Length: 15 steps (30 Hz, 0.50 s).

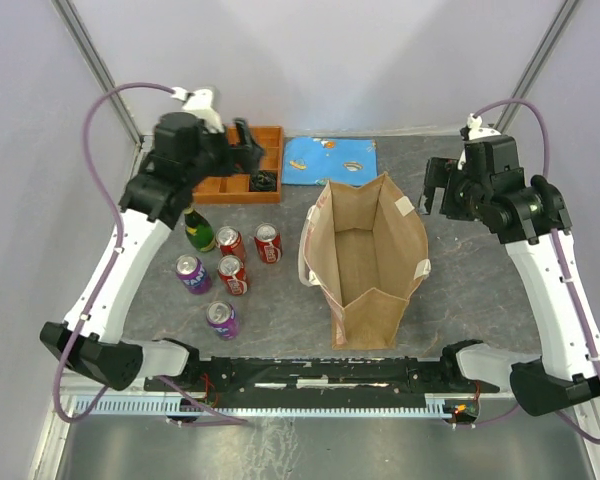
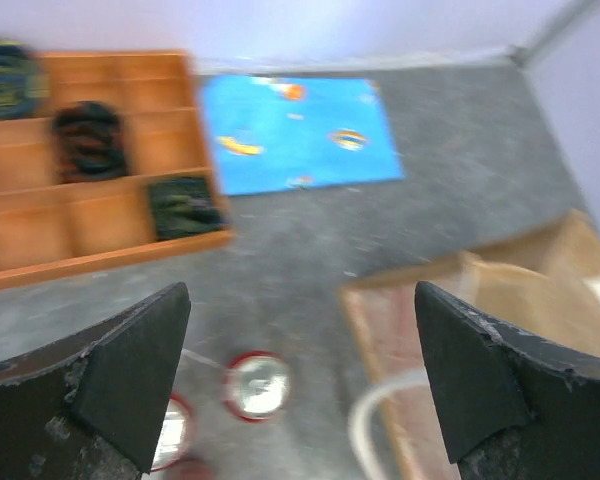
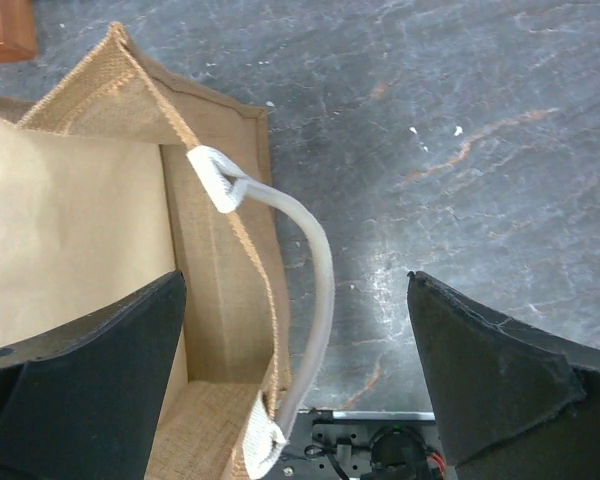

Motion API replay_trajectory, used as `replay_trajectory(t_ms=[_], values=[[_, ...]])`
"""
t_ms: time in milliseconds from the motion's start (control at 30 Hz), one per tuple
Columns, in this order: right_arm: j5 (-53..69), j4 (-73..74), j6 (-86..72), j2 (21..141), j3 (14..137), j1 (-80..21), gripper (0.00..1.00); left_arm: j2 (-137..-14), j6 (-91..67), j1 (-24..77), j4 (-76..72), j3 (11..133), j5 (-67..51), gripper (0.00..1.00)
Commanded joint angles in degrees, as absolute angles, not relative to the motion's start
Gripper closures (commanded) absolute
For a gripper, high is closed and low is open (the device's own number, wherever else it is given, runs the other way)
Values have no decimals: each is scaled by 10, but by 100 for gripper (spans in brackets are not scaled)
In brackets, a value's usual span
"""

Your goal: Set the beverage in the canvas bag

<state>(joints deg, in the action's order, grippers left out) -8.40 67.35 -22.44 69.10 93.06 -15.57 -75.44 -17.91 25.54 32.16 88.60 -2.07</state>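
The tan canvas bag stands open in the middle of the table, its off-white handles hanging at both sides. Three red cans, two purple cans and a green bottle stand left of it. My left gripper is open and empty, high above the wooden tray's near edge. Its blurred wrist view shows a red can top and the bag's corner below. My right gripper is open and empty above the bag's right rim and handle.
A wooden compartment tray with dark items sits at the back left. A blue printed mat lies behind the bag. Grey tabletop lies right of the bag. Walls enclose the back and sides.
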Motion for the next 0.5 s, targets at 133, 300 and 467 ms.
replay_trajectory(t_ms=[133,300,467], values=[[-141,672,-229,661,887,-152,1,-643,-37,72,239,709,2,1],[-143,683,-222,664,878,-152,1,-570,-16,59,147,578,32,1],[-139,689,-221,661,874,-151,1,-535,4,48,69,495,47,1]])
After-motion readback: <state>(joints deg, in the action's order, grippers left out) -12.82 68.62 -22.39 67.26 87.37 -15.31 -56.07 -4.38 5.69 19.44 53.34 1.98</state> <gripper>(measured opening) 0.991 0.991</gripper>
